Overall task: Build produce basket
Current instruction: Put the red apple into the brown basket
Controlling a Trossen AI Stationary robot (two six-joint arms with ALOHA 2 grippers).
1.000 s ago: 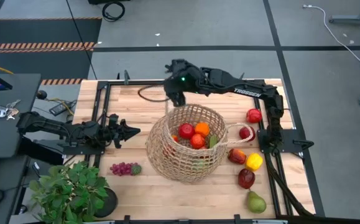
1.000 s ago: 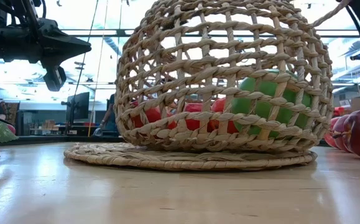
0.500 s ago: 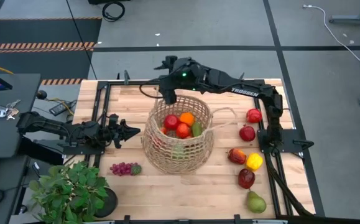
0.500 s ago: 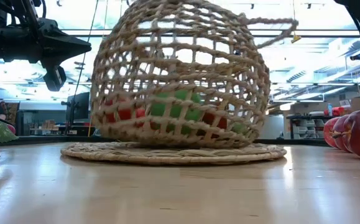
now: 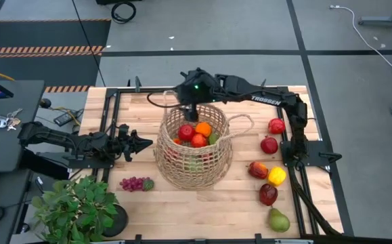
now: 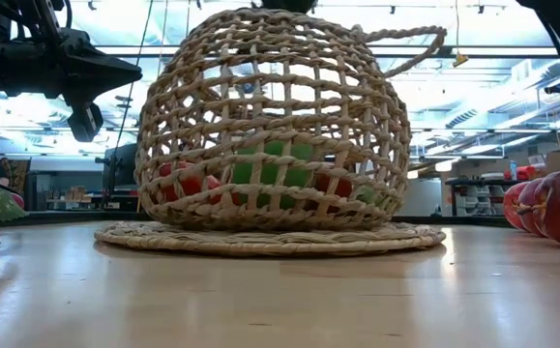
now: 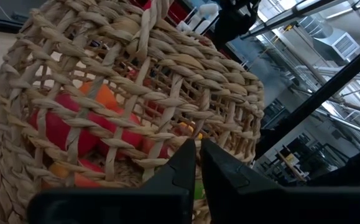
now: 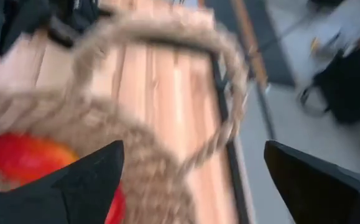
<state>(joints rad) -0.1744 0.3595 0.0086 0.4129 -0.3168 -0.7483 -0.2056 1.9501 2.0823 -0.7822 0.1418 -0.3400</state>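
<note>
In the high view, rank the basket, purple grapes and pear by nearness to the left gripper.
From the left gripper, at the table's left side:
1. Basket, just to its right at the table's middle.
2. Purple grapes, on the front left near the plant; close to the basket's rank.
3. Pear, front right corner, plainly farthest.

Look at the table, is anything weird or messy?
Mostly the leftovers. The basket stands upright with fruit inside, under the right gripper. But the purple grapes lie alone by the potted plant, and several fruits, including a pear, are scattered along the right edge.
</note>
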